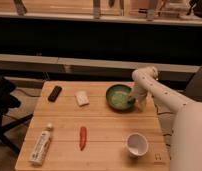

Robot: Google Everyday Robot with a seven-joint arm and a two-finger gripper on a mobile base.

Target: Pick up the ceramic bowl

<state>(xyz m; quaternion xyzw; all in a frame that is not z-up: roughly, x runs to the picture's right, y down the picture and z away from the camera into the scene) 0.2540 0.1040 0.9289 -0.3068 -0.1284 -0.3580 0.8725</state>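
Your items, near to far, on wooden table (106, 125):
1. White cup (137, 144): front R, upright.
2. White bottle (41, 147): front L, lying flat.
3. Red oblong item (82, 137): centre-front.
4. White block (82, 98) & dark flat obj (55, 93): back L, apart.
5. Ceramic bowl (118, 96): back R, on table.
6. Gripper (136, 101): at bowl's R rim, arm coming in from R. Released or clenched: neither yet, half open and closing.

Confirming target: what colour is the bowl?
Green, dark-rimmed ceramic bowl; gripper at its rim. Camera view.
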